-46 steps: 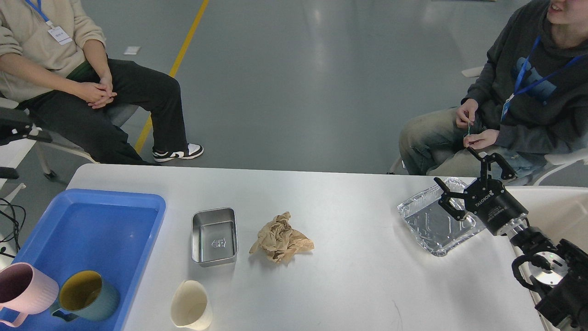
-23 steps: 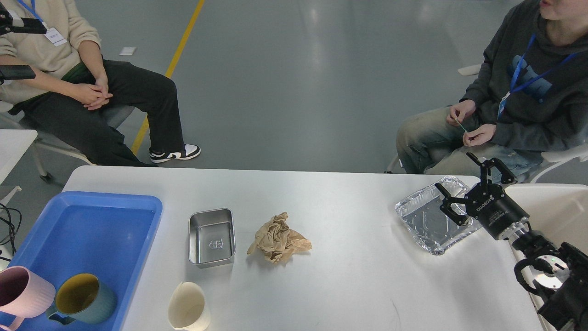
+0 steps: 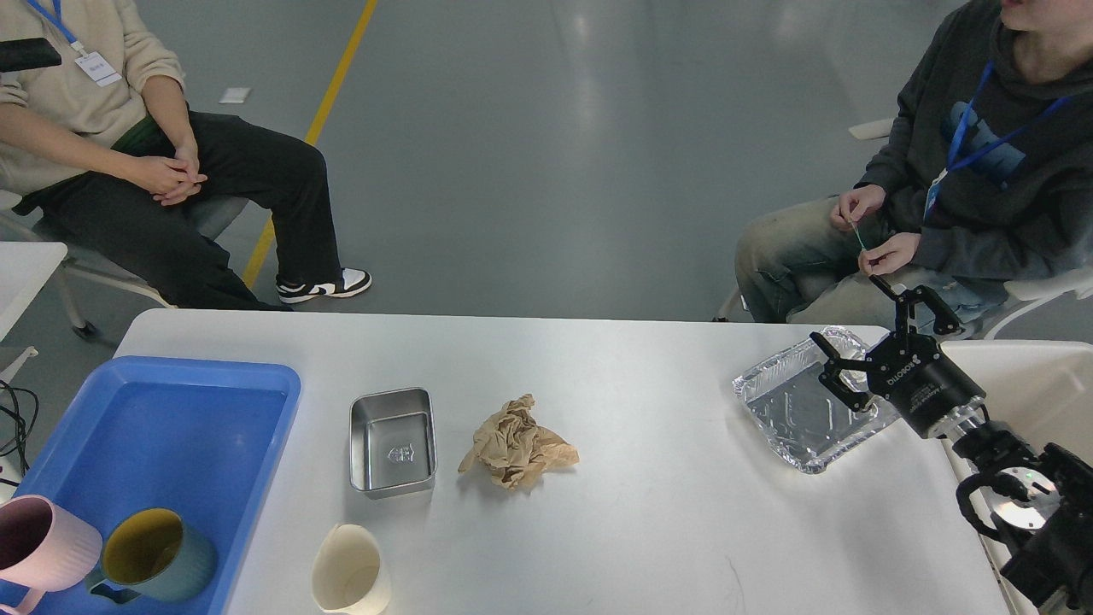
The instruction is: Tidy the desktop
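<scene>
Take the large matte white worktop (image 3: pixel 649 512) as your reference: it fills the lower half of the head view and carries everything you need to clear. At its left edge sits the blue plastic tray (image 3: pixel 171 410), with a pink ribbed mug (image 3: pixel 43 542) and a teal mug with a yellow inside (image 3: pixel 158 551) in its near end. Just right of the tray stands an empty rectangular steel tin (image 3: pixel 393 440); a cream paper cup (image 3: pixel 350 581) lies at the near edge below it, and a crumpled brown paper wad (image 3: pixel 517 444) rests beside the tin. Your left end effector is just in view at the top-left corner. Near the worktop's right far corner your right end effector (image 3: pixel 879 342) hovers over the crinkled foil tray (image 3: pixel 790 410), fingers spread wide and holding nothing. The foil looks flimsy, so come down on its raised rim, close gently, and lift level toward the cream-white bin (image 3: pixel 1025 384) just off the right edge.
</scene>
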